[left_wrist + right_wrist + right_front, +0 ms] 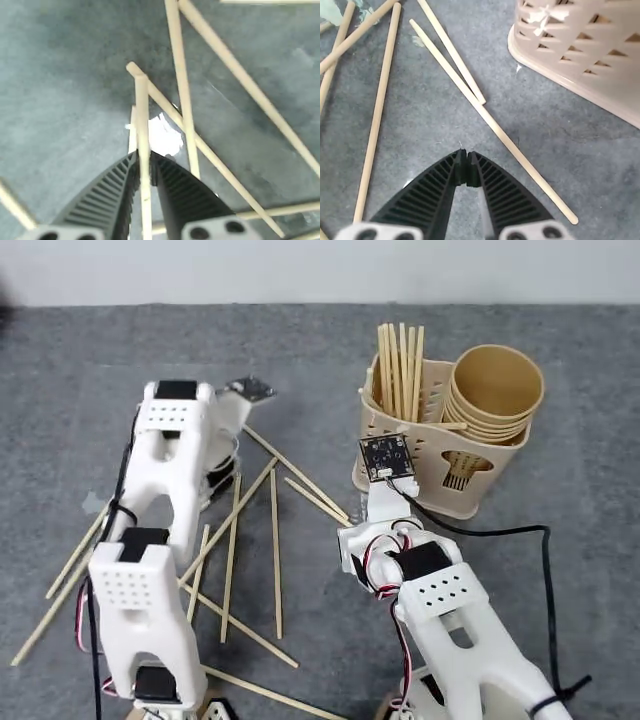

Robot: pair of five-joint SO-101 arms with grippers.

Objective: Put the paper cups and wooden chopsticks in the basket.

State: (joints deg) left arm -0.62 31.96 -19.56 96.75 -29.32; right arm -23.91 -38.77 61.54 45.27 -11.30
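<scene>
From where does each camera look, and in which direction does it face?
High view: fixed above the table, looking down at both arms, the basket and scattered chopsticks.
Left wrist view: on the left arm, looking down along the left end effector, shut on a chopstick.
Right wrist view: on the right arm, looking down past the shut right end effector at the table.
Shared: high and right wrist views both show the basket.

No text, label, number or sign is legible on the basket [497, 472], the paper cups [497, 390] or the wooden chopsticks [275, 540].
</scene>
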